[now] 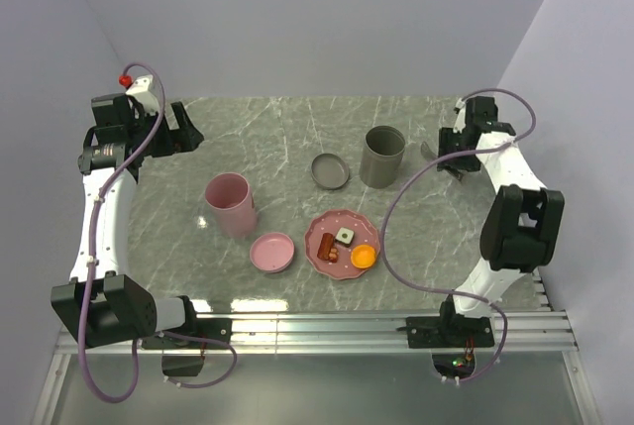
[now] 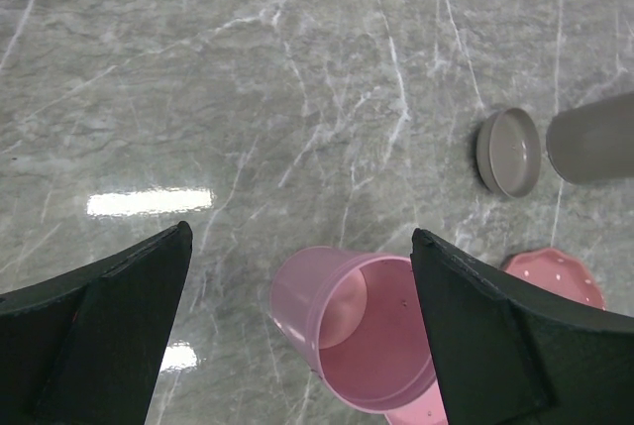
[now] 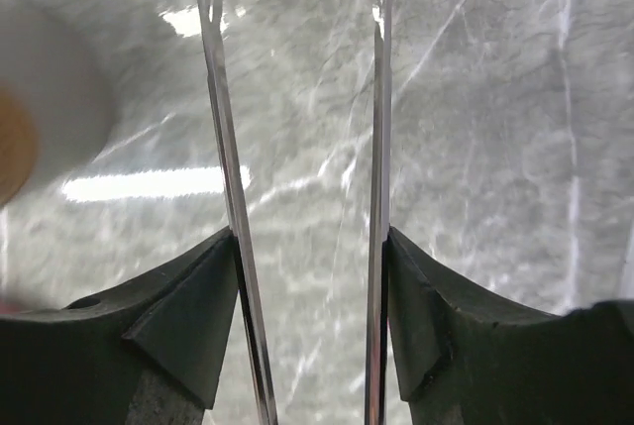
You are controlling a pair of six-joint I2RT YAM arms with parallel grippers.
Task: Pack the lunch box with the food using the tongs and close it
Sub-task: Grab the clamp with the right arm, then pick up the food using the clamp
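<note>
My right gripper [image 3: 309, 232] is part open around the tongs [image 3: 223, 128]. Each pad presses one thin metal arm from outside, and the arms still stand apart. In the top view this gripper [image 1: 448, 159] is at the far right, beside the grey lunch box tub [image 1: 382, 156]. The food lies on a pink scalloped plate [image 1: 342, 222]: sausage bits [image 1: 328, 246], a pale cube [image 1: 344, 236] and an orange slice [image 1: 364, 257]. My left gripper [image 2: 300, 232] hangs open and empty at the far left [image 1: 188, 133], above and apart from the pink tub [image 2: 367, 336].
The grey lid [image 1: 330, 170] lies left of the grey tub. A pink tub [image 1: 231, 204] stands open at centre left, its pink lid [image 1: 271, 252] in front of it. Walls close in at the back and on both sides.
</note>
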